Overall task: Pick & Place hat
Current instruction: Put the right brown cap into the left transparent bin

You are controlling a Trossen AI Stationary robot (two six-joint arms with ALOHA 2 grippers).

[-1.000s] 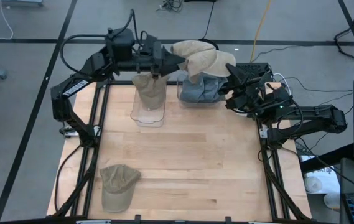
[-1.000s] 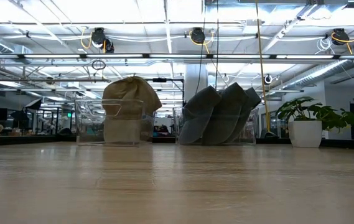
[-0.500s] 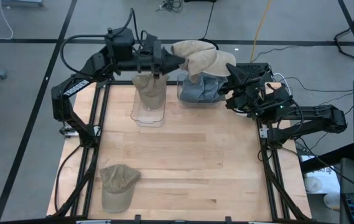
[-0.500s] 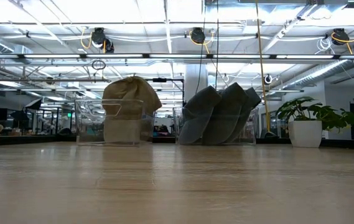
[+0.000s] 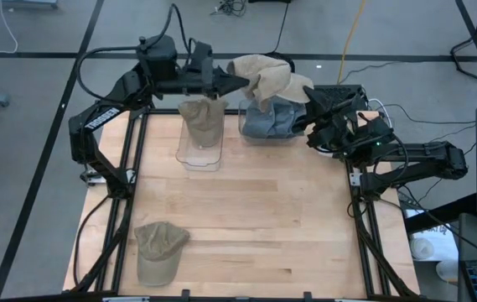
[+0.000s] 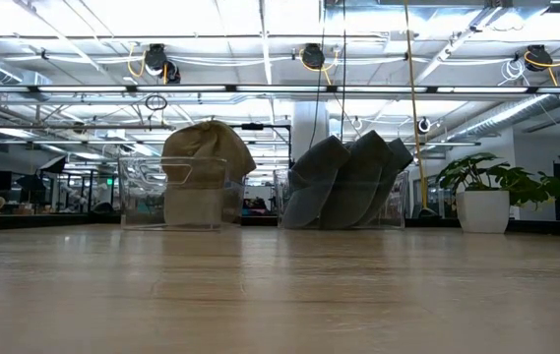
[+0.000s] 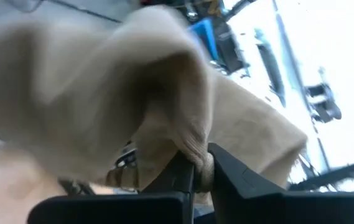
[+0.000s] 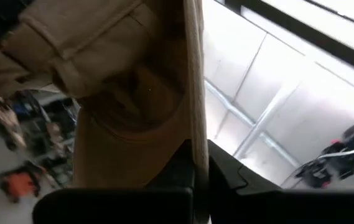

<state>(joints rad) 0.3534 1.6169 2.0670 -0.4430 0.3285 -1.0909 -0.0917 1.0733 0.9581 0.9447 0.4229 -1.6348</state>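
- Loose tan cap [image 5: 158,250] lies flat near the front-left corner of the table [image 5: 255,218], well away from the clear bin [image 5: 200,144] and apart from both arms; no risk here beyond it being left unattended
- Clear bin at the table's back edge holds one tan cap [image 5: 200,119] standing upright; it rises above the rim [image 6: 206,147], so a further cap pushed in could tip it or shift the light bin
- Left hand [image 5: 240,81] sits behind and to the right of the clear bin, closed tight on a fold of the raised hat [image 5: 267,78], as the left wrist view confirms [image 7: 195,168]
- Right hand [image 5: 312,94] is further right of the bin, clamped on the hat's opposite edge [image 8: 195,155]
- Judged risk: both hands pinch only thin fabric; if they pull unevenly or one releases late, the hat may slip, stretch or snag
- Grey caps [image 5: 270,122] in the container just right of the clear bin lie beneath the hat; a drop would land it there, not in place
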